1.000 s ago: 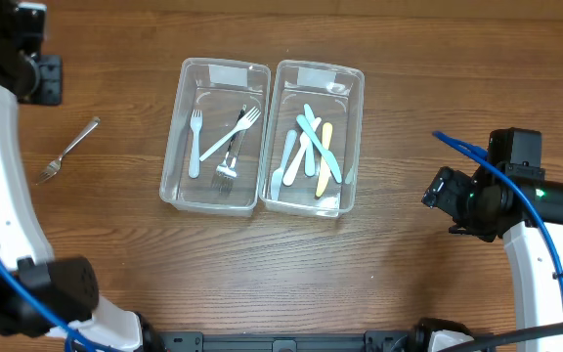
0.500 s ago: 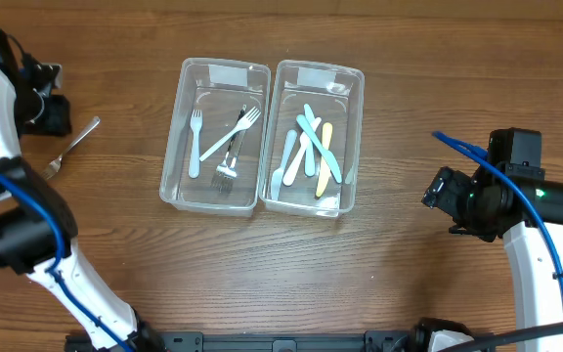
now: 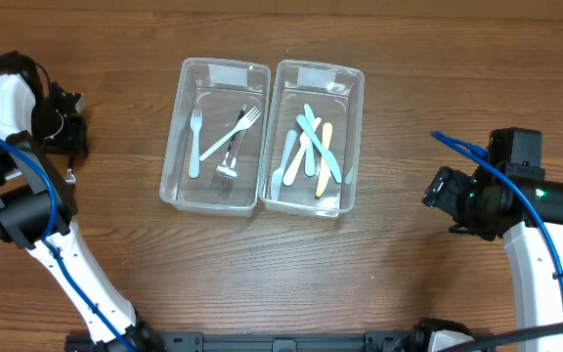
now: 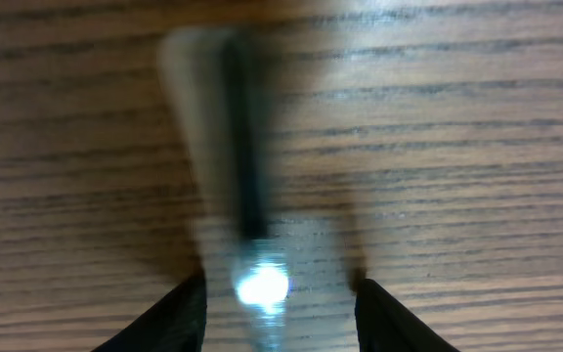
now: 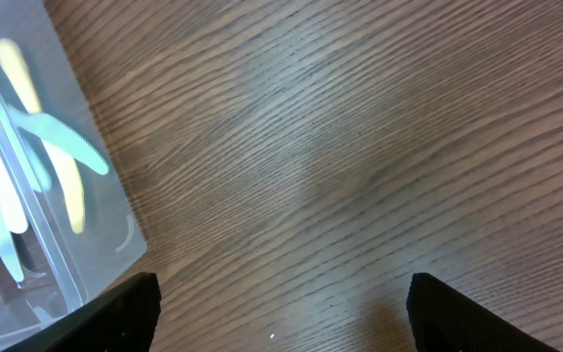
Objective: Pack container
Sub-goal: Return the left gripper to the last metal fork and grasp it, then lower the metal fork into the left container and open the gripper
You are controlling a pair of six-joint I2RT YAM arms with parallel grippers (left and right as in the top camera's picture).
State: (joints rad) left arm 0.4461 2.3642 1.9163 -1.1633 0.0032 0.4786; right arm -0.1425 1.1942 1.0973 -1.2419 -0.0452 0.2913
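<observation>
A metal fork (image 4: 225, 147) lies on the wooden table, blurred in the left wrist view, its handle running between my left gripper's (image 4: 277, 315) open jaws. In the overhead view my left gripper (image 3: 66, 135) is low at the far left and hides most of the fork. The left clear container (image 3: 176, 127) holds white and metal forks (image 3: 225, 142). The right clear container (image 3: 358, 127) holds pastel plastic knives (image 3: 311, 152). My right gripper (image 3: 440, 196) is open and empty over bare table at the right, also seen in the right wrist view (image 5: 281, 313).
The two containers stand side by side at the table's middle back. A corner of the knife container (image 5: 115, 240) shows at the left of the right wrist view. A blue cable (image 3: 467, 152) runs along the right arm.
My left arm has come in from the far-left corner and dropped over the metal fork, which now is mostly hidden from overhead. The right arm has not moved.
</observation>
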